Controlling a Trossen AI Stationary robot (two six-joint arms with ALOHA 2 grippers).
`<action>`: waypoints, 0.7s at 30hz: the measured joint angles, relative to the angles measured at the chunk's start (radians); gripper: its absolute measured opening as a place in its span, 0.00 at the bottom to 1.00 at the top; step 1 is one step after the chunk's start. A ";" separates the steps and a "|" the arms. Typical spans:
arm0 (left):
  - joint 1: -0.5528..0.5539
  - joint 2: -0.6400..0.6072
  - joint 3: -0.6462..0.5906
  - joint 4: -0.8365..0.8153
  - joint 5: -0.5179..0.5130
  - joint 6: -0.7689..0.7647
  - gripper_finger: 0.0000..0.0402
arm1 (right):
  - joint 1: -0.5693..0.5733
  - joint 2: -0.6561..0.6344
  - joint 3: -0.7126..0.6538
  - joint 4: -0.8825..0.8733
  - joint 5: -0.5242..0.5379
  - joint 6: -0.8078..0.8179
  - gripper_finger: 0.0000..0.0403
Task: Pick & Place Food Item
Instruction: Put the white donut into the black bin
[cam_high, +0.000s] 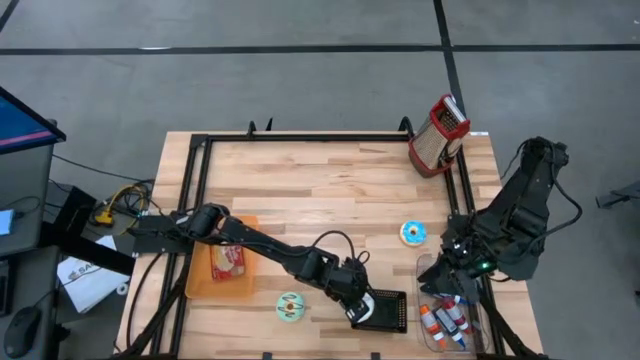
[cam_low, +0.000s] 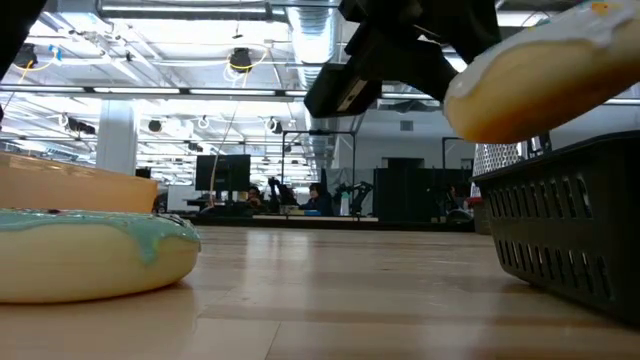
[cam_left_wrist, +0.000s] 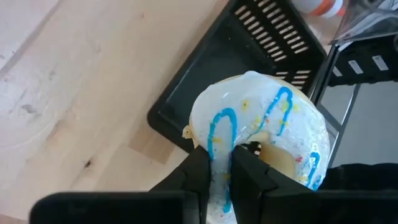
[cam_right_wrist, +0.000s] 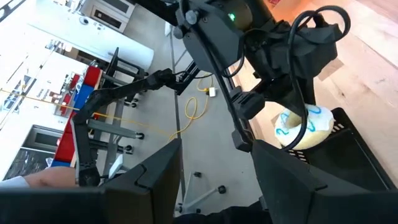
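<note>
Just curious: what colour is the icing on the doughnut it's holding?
White icing with blue squiggles on the doughnut; clearest in the left wrist view.

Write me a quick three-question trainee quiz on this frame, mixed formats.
1. True or false: the left hand is shut on a white-iced doughnut with blue stripes.
2. Multiple choice: that doughnut hangs over the edge of which thing? A) orange tray B) black basket C) clear bin
3. Fill in: a second doughnut, iced in ____, lies on the table near the front edge.

Key
1. True.
2. B, the black basket; the orange tray and the clear bin sit elsewhere.
3. Green: the green doughnut. The right hand waits open over the clear bin.
</note>
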 joint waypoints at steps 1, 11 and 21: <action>0.001 0.000 0.000 0.000 -0.002 0.001 0.12 | 0.000 0.003 0.000 0.003 0.000 0.000 0.47; 0.000 -0.002 0.000 0.000 -0.002 0.030 0.29 | 0.000 0.010 0.000 0.022 -0.001 0.000 0.47; 0.000 -0.002 0.000 0.001 0.007 0.032 0.38 | 0.000 0.010 0.000 0.023 -0.002 0.000 0.47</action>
